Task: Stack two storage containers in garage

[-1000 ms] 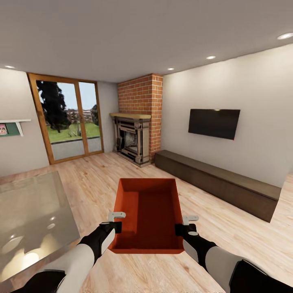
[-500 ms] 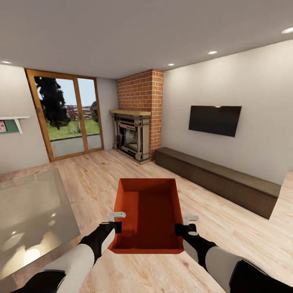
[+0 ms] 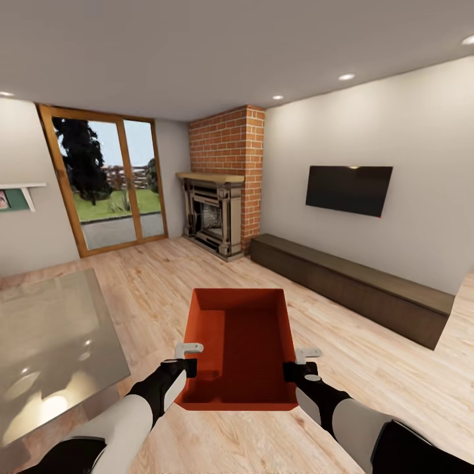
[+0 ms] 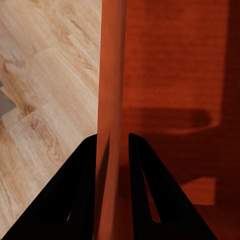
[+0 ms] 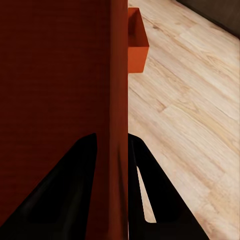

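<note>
A robot carries an orange-red bin (image 3: pixel 240 345) at the 6 o'clock of its head view, above the wood floor (image 3: pixel 368 355). The left gripper (image 3: pixel 189 366) and right gripper (image 3: pixel 292 371) each have fingers clamped over a side wall, likely to keep it level while driving. A second bin (image 5: pixel 137 42) sits partly hidden behind the held bin's wall; the garage is out of sight

The light wood plank floor (image 3: pixel 164 289) carries a long dark low cabinet (image 3: pixel 349 289), a glass-topped table (image 3: pixel 46 342) and a second orange-red container (image 5: pixel 136 42).
</note>
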